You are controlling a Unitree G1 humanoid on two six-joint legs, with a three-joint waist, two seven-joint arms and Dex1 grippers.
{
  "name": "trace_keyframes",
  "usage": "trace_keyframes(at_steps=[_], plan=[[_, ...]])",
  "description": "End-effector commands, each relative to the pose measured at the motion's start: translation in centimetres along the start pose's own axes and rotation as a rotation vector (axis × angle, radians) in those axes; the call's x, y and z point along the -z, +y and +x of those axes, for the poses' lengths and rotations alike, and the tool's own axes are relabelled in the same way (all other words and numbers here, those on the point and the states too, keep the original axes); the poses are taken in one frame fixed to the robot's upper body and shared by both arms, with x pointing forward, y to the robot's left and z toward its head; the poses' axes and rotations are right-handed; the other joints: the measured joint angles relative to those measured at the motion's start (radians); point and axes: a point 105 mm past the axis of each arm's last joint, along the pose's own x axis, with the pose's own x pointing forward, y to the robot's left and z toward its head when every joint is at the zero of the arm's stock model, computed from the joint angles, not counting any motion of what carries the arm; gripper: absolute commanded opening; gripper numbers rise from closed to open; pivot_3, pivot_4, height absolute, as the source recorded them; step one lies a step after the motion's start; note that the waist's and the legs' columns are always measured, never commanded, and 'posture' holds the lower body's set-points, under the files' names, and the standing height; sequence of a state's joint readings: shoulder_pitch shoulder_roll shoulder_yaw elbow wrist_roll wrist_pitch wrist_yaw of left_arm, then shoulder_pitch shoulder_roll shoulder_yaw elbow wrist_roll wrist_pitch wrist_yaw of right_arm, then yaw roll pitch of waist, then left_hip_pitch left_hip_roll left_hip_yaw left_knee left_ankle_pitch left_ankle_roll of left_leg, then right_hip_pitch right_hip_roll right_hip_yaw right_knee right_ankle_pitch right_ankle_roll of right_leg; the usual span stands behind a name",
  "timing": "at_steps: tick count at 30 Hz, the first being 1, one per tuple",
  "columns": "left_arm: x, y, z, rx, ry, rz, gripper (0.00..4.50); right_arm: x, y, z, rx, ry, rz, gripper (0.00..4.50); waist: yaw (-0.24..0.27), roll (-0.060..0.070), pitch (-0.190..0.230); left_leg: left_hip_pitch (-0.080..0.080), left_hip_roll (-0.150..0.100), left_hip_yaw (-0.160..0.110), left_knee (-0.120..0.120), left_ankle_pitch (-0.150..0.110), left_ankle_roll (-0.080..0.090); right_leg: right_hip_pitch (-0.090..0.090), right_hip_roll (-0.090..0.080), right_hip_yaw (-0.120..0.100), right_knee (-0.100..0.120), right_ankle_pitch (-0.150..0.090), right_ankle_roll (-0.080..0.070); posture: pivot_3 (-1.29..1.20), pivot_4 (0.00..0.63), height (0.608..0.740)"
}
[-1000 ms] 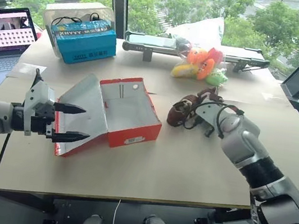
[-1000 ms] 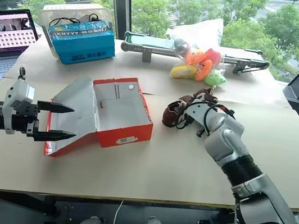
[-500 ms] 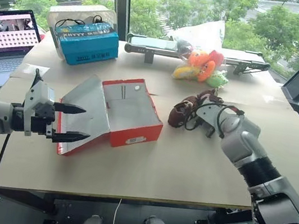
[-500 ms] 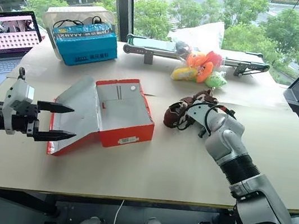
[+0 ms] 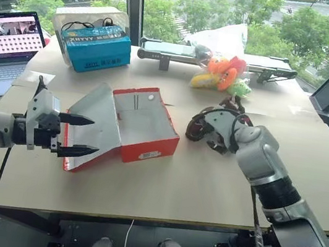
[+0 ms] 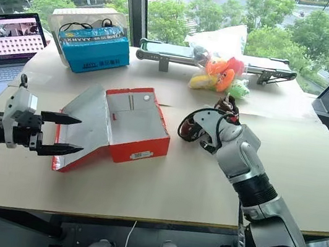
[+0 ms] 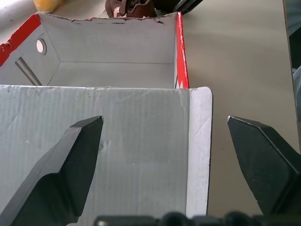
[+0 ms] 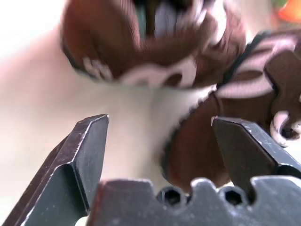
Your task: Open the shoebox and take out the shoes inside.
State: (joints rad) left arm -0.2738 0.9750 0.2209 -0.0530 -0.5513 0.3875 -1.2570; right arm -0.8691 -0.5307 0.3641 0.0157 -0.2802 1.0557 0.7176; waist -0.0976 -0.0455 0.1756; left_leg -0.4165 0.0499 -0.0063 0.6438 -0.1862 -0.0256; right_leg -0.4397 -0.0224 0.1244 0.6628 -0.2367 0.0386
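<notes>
Red shoebox (image 5: 145, 127) lying open near the middle of the tabletop (image 5: 204, 186), grey-white lid flopped back toward the left edge, inside bare. From the head views: left gripper (image 5: 76, 134) hovering level at the lid's outer edge, black fingers spread apart, gripping nothing. Dark brown shoes (image 5: 205, 125) out of the box, resting on the tabletop just beside its right-hand wall, toward the far edge. Right gripper (image 6: 196, 130) down at the shoes, fingers mostly hidden behind its own wrist and cable. Blue box (image 5: 95, 48) near the far left corner, laptop (image 5: 6, 36) at the left edge, orange and green plush toys (image 5: 222, 73) along the far edge. From the left wrist view: fingers (image 7: 70, 169) wide apart either side of the lid's corner, box cavity beyond, a bit of brown shoe past its far wall. From the right wrist view: fingers (image 8: 84, 155) standing spread, brown shoes with white stripes blurred just past them, one partly between the tips, not pinched.
</notes>
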Motion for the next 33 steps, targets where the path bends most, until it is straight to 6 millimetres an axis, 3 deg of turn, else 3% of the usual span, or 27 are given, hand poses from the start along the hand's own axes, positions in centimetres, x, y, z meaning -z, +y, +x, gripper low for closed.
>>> trace_keyframes(at_steps=[1,8,14,18,23,30,33], plan=[[-1.3,0.3,-0.1,-0.013,-0.035,0.052,4.5,-0.4,-1.3,-1.3,0.023,-0.055,0.106,4.16,0.001,0.0,0.0,0.0,0.0,0.0,0.0,0.0,0.0,0.0,0.0,0.0,0.0,0.0,0.0,0.0,0.15,0.74],[-0.9,1.3,-0.2,-0.156,-0.087,0.05,4.5,-1.4,-3.4,-4.1,-0.002,-0.272,0.435,4.16,0.0,0.0,0.0,0.0,0.0,0.0,0.0,0.0,0.0,0.0,0.0,0.0,0.0,0.0,0.0,0.0,0.15,0.74],[0.0,2.0,-1.9,-0.426,-0.149,0.015,4.5,0.6,-1.7,-6.1,-0.044,-0.292,0.458,4.16,0.001,0.0,0.0,0.0,0.0,-0.001,-0.001,0.0,0.0,0.0,-0.001,-0.001,-0.001,0.0,0.0,0.0,0.15,0.74],[2.5,2.8,-3.5,-0.681,-0.134,-0.07,4.5,1.9,0.1,-6.6,-0.042,-0.297,0.501,4.16,0.0,0.0,0.0,0.0,0.0,0.0,-0.001,0.0,0.0,0.0,-0.001,0.0,-0.001,-0.001,0.001,0.0,0.15,0.74],[6.0,3.4,-4.3,-0.931,-0.093,-0.183,4.5,4.3,1.5,-5.5,0.142,-0.312,0.645,4.16,0.001,-0.001,0.0,0.003,0.0,-0.001,0.0,0.0,0.0,0.003,-0.001,0.0,0.0,0.0,0.001,0.0,0.15,0.74],[9.7,3.6,-5.6,-1.169,-0.09,-0.319,4.5,6.3,2.6,-5.7,0.392,-0.309,0.66,4.16,0.002,-0.001,-0.001,0.0,-0.001,0.0,0.0,0.0,-0.001,0.002,-0.002,0.0,-0.002,0.001,0.002,0.0,0.15,0.74],[10.6,3.3,-5.8,-1.191,-0.087,-0.342,4.5,6.9,3.0,-5.8,0.454,-0.318,0.629,4.16,0.0,-0.001,-0.001,0.001,0.0,0.0,0.0,0.0,-0.001,0.002,-0.001,0.0,-0.002,0.001,0.002,0.0,0.15,0.74]])
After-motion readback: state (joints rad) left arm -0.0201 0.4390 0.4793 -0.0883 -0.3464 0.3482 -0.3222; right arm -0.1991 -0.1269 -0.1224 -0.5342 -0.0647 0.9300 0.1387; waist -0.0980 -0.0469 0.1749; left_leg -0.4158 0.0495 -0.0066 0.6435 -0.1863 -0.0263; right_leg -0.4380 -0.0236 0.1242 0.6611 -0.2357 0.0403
